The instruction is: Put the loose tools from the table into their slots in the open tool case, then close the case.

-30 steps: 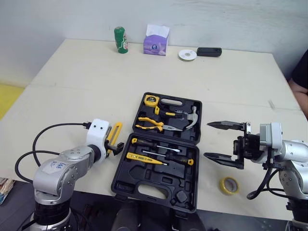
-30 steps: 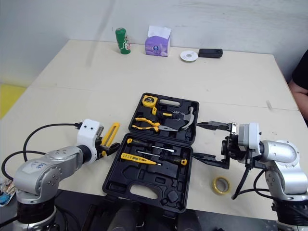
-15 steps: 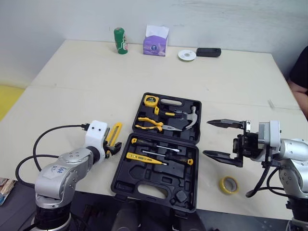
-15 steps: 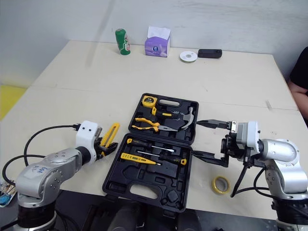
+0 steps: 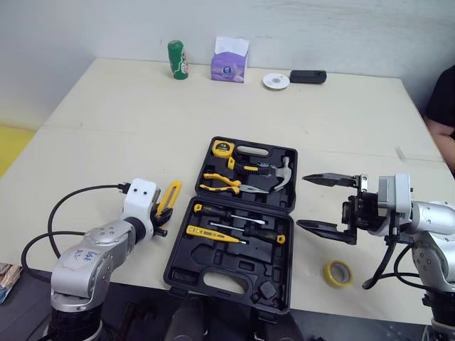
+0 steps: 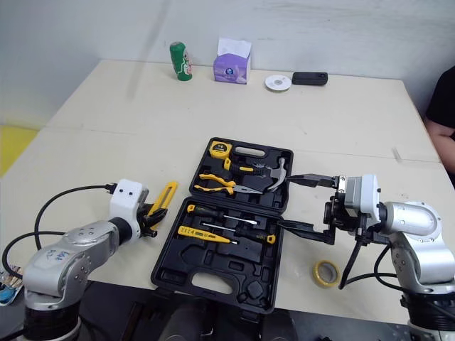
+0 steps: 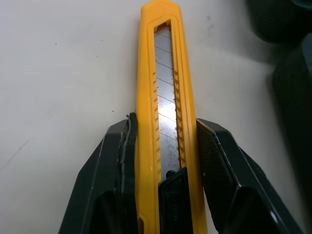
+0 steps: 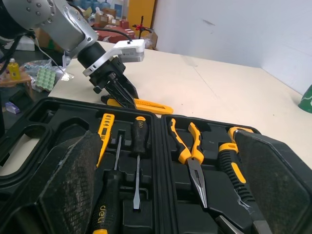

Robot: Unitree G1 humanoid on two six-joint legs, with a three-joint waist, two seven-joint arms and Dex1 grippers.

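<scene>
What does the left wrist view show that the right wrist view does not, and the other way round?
Left wrist view: the segmented blade and black slider of the utility knife, seen close. Right wrist view: the open tool case holding screwdrivers and pliers, framed by the open right gripper. Both: the left gripper shut on the knife, which lies on the table.

Tool case (image 5: 213,264) lies open mid-tabletop (image 5: 128,121), lid half at 12 o'clock. Utility knife (image 5: 168,197) at its 9 o'clock, between the left gripper (image 5: 161,219) fingers. Right gripper (image 5: 302,201) at 3, tape roll (image 5: 338,273) at 4. Can (image 5: 177,59), tissue box (image 5: 229,59), disc (image 5: 276,81) and small device (image 5: 308,76) line the far edge.
</scene>
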